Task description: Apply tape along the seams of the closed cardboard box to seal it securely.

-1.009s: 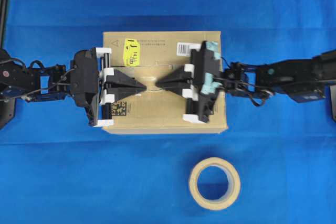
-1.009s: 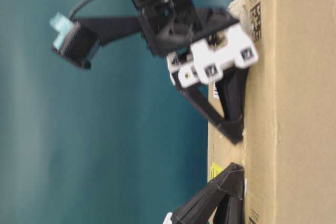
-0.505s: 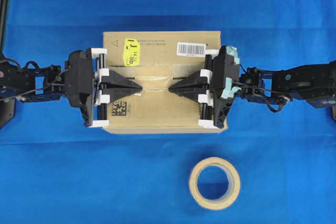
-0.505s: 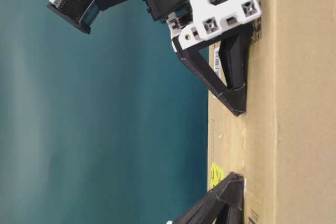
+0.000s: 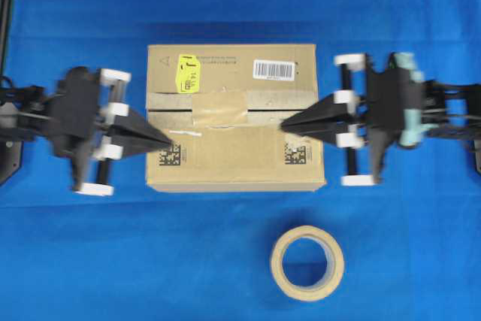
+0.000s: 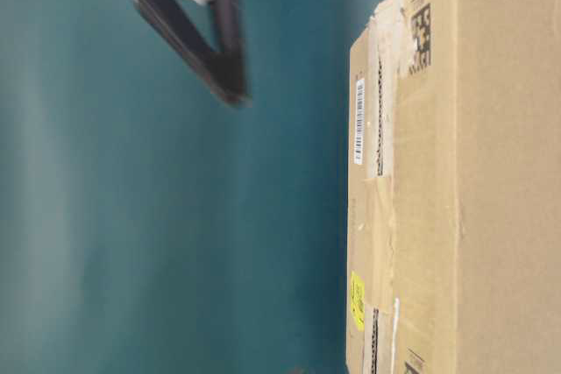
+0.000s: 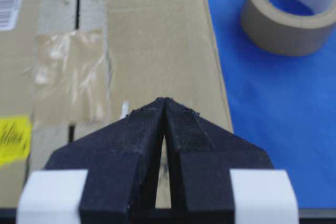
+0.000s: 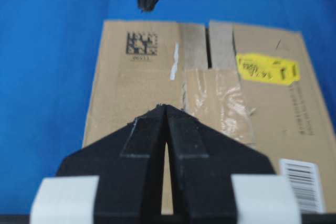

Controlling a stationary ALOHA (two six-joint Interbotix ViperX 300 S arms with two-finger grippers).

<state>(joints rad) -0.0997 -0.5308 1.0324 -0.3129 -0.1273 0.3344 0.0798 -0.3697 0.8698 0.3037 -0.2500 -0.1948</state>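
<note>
The tape (image 5: 219, 107) lay flat over the middle of the seam (image 5: 278, 110) on the box (image 5: 233, 163), centre frame. Both claws, left (image 5: 167, 140) and right (image 5: 285, 122), were pinched closed and empty, probably for pressing it down.

Left hand (image 5: 167, 139) and right hand (image 5: 285, 122) with jaws pressed together, empty, tips pointing inward toward each other; both arms extended level from opposite sides.
</note>
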